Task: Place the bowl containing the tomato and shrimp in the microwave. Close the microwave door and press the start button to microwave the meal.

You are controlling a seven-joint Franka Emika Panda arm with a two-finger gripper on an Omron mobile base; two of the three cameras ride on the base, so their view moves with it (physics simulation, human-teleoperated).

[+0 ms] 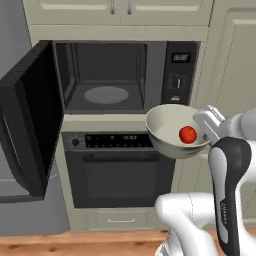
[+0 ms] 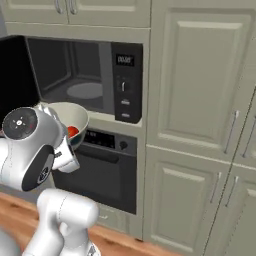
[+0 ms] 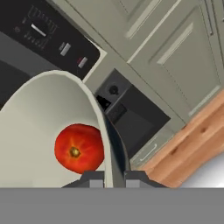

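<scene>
The pale bowl (image 1: 172, 127) hangs in the air, held by its right rim in my gripper (image 1: 204, 131), which is shut on it. It sits just below and right of the microwave (image 1: 107, 75) opening, level with the oven's top. The red tomato (image 1: 188, 134) lies inside the bowl near the gripped edge. In the hand view my gripper (image 3: 113, 177) pinches the bowl wall (image 3: 39, 109), one fingertip on each side, with the tomato (image 3: 78, 148) close by. The shrimp is hidden. The microwave door (image 1: 30, 115) is swung wide open to the left. My arm partly covers the bowl (image 2: 72, 117) in the right base view.
The microwave's control strip (image 1: 180, 72) with display and knob stands right of the cavity, whose floor holds a grey turntable (image 1: 106, 95). A black oven (image 1: 120, 170) sits directly below. Beige tall cabinets (image 2: 200, 125) fill the right. A wooden surface (image 1: 75, 242) runs along the bottom.
</scene>
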